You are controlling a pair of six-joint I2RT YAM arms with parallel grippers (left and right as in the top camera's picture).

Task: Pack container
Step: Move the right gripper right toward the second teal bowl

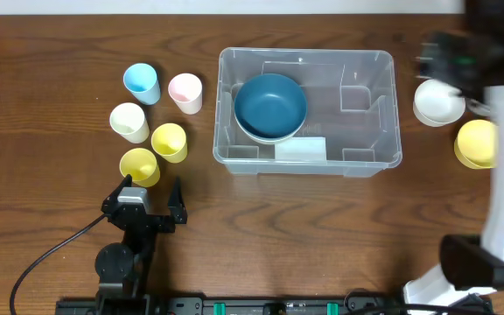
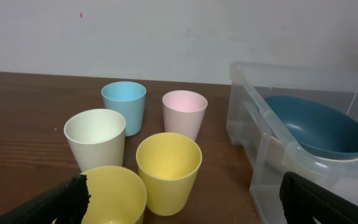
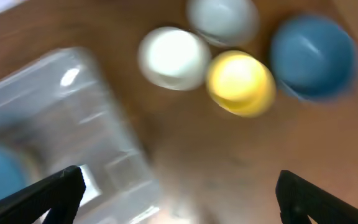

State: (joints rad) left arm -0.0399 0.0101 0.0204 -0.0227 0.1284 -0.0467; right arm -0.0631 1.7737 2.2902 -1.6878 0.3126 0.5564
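The clear plastic container (image 1: 357,122) stands mid-table, with a white label (image 1: 300,149) on its base. A dark blue bowl (image 1: 270,105) sits nested in a paler bowl in its left half. It also shows in the left wrist view (image 2: 247,87) and, blurred, in the right wrist view (image 3: 48,106). My left gripper (image 1: 147,198) is open and empty, low by the nearest yellow cup (image 2: 114,196). My right gripper (image 1: 440,59) is open and empty, blurred, above the table just right of the container's far right corner.
Left of the container stand blue (image 1: 141,83), pink (image 1: 185,93), white (image 1: 129,122) and two yellow cups (image 1: 169,141). Right of it lie a white bowl (image 1: 438,102) and a yellow bowl (image 1: 478,143). The right wrist view adds a blue bowl (image 3: 312,56) and a pale bowl (image 3: 222,18).
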